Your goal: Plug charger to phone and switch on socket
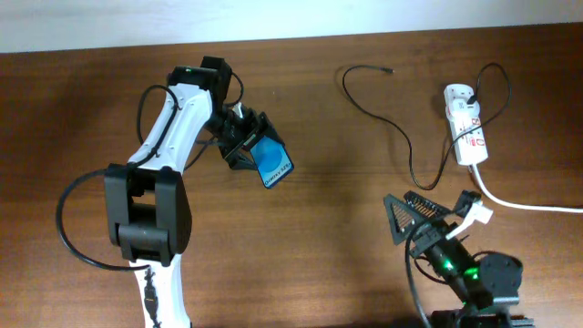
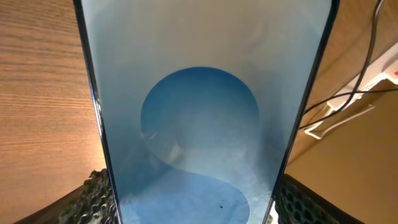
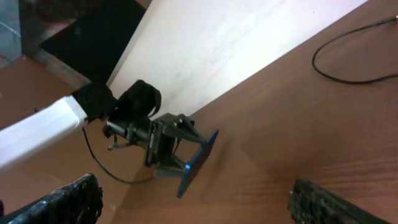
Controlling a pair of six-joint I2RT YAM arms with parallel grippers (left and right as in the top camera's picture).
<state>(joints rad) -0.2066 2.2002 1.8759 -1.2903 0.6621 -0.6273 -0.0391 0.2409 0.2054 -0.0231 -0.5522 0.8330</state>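
Note:
The phone [image 1: 271, 162], blue-screened with a darker blue oval, is held tilted above the table by my left gripper [image 1: 244, 144], which is shut on its edges. In the left wrist view the phone [image 2: 205, 106] fills the frame between the fingers. The right wrist view shows it edge-on [image 3: 198, 162]. The charger's thin black cable [image 1: 401, 137] lies on the table at the back right, its tip [image 1: 390, 69] free, its other end at the white socket strip [image 1: 466, 123]. My right gripper [image 1: 414, 211] is open and empty near the front right.
The socket's thick white cord [image 1: 528, 204] runs off to the right edge. A pale wall [image 3: 236, 43] borders the table's far edge. The cable and white cord also show at the right of the left wrist view [image 2: 348, 93].

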